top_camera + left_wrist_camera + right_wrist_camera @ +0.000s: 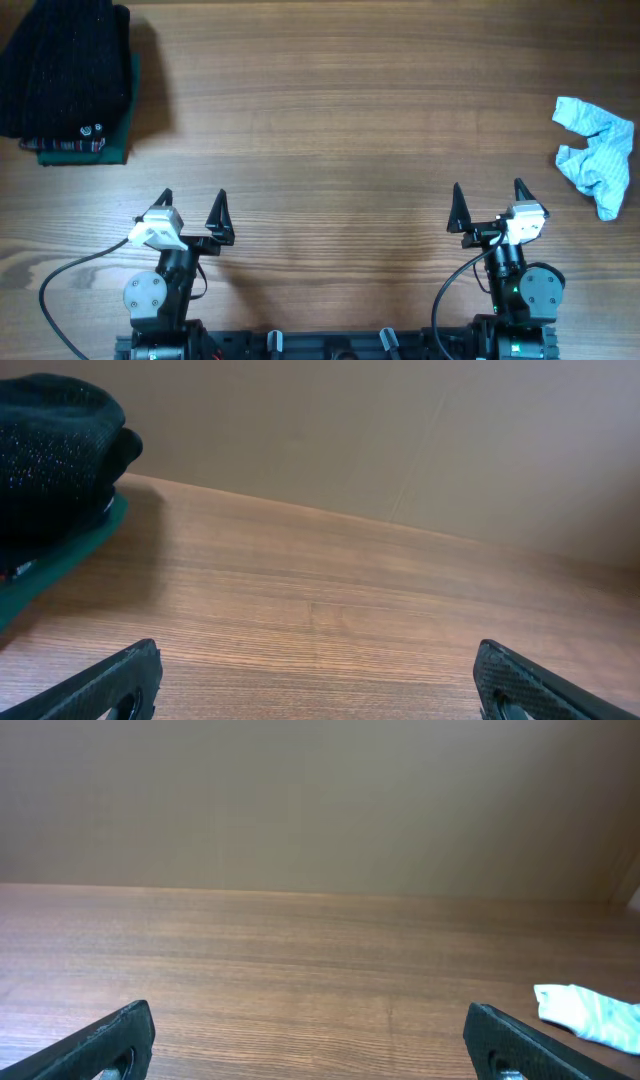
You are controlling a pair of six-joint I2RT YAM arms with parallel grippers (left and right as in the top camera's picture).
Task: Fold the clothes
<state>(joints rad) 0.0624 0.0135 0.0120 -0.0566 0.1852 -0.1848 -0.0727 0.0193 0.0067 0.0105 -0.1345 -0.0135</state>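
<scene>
At the far-left corner of the table (pixel 340 120), I see the clothes (pixel 65 65) folded atop what may be other garments (pixel 75 150); my left hand (pixel 192 197) and right hand (pixel 488 188) rest released, well clear, since I judge the fold done.

The table (pixel 340 120) was brown wood, its grain running side to side. At the far left corner a dark green folded cloth (pixel 110 156) lay flat on it, bearing a pile. Well apart, near the right edge, a small light blue cloth (pixel 597 160) lay crumpled.
</scene>
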